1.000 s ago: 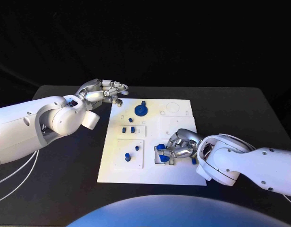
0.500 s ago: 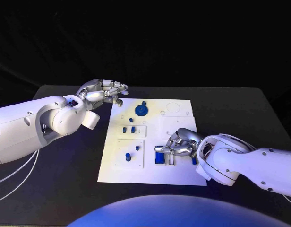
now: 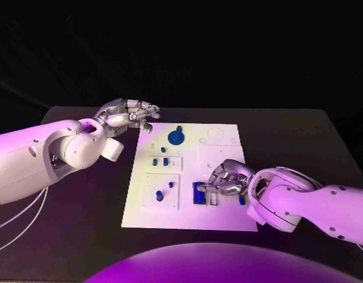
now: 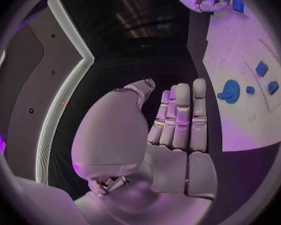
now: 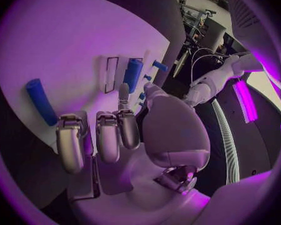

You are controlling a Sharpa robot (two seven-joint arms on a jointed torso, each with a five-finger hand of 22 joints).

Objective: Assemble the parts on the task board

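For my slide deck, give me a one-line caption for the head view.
Right robot hand works blue parts on the white task board; left robot hand waits beside the board's far corner.

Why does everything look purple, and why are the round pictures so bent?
In the head view, coloured light tints the white task board and both arms purple, while the background is black. In the left wrist view, a fisheye lens curves the board's straight edges, and the left hand looms large. In the right wrist view, the right hand likewise fills the middle, strongly tinted.
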